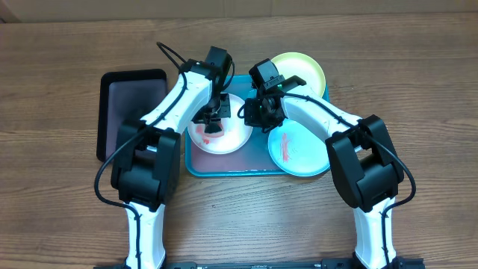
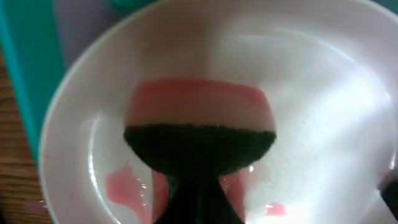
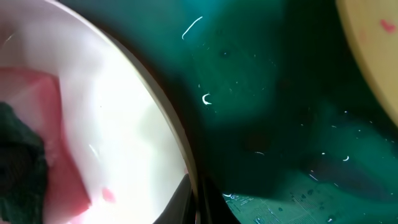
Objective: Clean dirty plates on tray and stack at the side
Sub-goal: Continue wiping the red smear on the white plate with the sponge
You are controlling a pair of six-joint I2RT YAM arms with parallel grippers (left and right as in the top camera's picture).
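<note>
On the turquoise tray (image 1: 196, 166) lie three plates: a white plate (image 1: 233, 139) at the left, a lime-green plate (image 1: 306, 69) at the back right and an aqua plate (image 1: 299, 153) at the front right. My left gripper (image 1: 211, 123) is shut on a pink sponge with a dark green scrub side (image 2: 199, 134), pressed onto the white plate (image 2: 311, 93) among red smears (image 2: 121, 186). My right gripper (image 1: 254, 112) is shut on the white plate's right rim (image 3: 180, 134), which runs between its fingertips (image 3: 198, 202). The aqua and green plates also carry faint red marks.
A smaller black tray (image 1: 127, 112) lies left of the turquoise tray on the wooden table (image 1: 60, 187). In the right wrist view the wet tray floor (image 3: 267, 124) lies between the white plate and the green plate's edge (image 3: 373, 37).
</note>
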